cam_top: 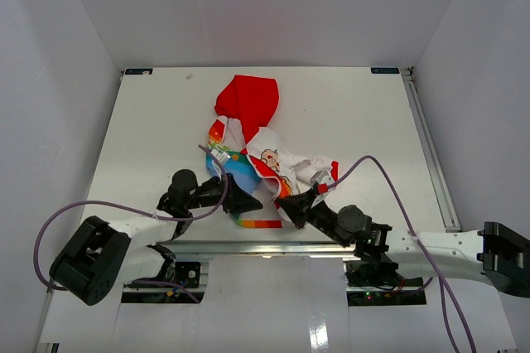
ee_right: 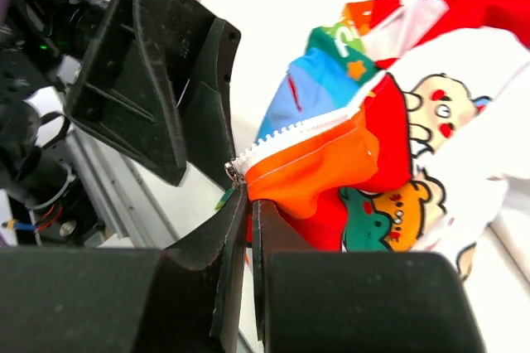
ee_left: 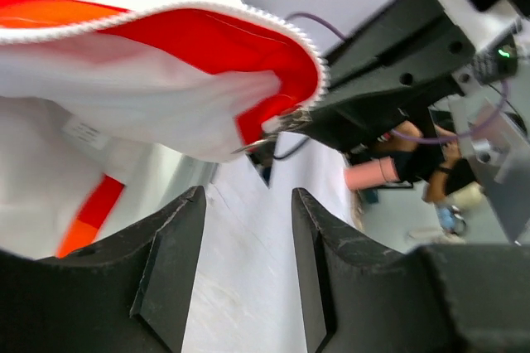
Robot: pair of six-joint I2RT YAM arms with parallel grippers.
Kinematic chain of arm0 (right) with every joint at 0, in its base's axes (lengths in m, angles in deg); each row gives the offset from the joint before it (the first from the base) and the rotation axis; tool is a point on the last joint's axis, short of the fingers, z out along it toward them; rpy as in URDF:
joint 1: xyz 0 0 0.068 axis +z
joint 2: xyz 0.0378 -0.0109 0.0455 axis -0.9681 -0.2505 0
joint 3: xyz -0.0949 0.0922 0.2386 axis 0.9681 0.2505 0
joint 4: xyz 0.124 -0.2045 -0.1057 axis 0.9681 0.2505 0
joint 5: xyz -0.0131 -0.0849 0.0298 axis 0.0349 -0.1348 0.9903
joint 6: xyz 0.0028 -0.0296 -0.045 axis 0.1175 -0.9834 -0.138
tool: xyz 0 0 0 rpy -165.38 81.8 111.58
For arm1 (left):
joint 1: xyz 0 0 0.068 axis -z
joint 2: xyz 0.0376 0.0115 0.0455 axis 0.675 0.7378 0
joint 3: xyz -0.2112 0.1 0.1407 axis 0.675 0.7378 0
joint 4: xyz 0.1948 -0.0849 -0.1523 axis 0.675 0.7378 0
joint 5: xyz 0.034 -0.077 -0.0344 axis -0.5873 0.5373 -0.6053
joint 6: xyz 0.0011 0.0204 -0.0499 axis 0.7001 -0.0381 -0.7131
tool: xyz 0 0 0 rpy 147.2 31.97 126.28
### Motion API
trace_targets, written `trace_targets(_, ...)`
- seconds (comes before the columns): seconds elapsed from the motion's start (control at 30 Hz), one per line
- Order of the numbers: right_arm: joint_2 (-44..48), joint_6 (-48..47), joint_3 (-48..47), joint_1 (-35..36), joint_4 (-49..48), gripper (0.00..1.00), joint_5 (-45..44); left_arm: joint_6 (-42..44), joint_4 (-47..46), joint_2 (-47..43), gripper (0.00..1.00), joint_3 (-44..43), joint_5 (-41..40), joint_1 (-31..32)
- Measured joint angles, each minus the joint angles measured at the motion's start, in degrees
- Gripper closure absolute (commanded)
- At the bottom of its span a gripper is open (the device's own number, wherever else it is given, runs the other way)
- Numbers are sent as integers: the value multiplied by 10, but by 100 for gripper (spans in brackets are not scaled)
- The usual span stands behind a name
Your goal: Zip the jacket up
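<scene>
The jacket lies crumpled mid-table, its red hood toward the back and its rainbow hem toward me. My right gripper is shut on the orange hem corner, right beside the metal zipper slider at the end of the white zipper teeth. In the right wrist view its jaws are pressed together. My left gripper is open and empty, its tips just below the red hem edge and the slider, not touching them.
The metal rail runs along the table's near edge just on the near side of both grippers. Purple cables loop off both arms. White walls enclose the table on three sides.
</scene>
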Motion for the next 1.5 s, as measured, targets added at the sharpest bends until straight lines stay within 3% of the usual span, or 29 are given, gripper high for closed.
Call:
trace_targets(0.17,42,9,5,-2,40,92,-38,91,244,-22,38,-102,-165,2)
trace_targets(0.3,57,12,12,-4,61,92,-53,142,370,-13,38,-152,-286,0)
trace_targets(0.53,67,12,16,-5,71,92,-57,187,471,40,39,-162,-368,0)
trace_targets(0.93,105,12,34,-7,78,92,-56,256,554,74,40,-213,-451,32)
trace_targets(1.0,105,12,35,-7,82,92,-56,262,566,93,45,-227,-470,44)
trace_targets(1.1,104,12,35,-8,84,92,-56,266,578,117,78,-234,-496,55)
trace_targets(1.2,103,13,35,-8,84,92,-55,258,587,121,98,-235,-521,58)
trace_targets(1.5,103,14,37,-11,85,92,-54,234,634,24,100,-233,-560,59)
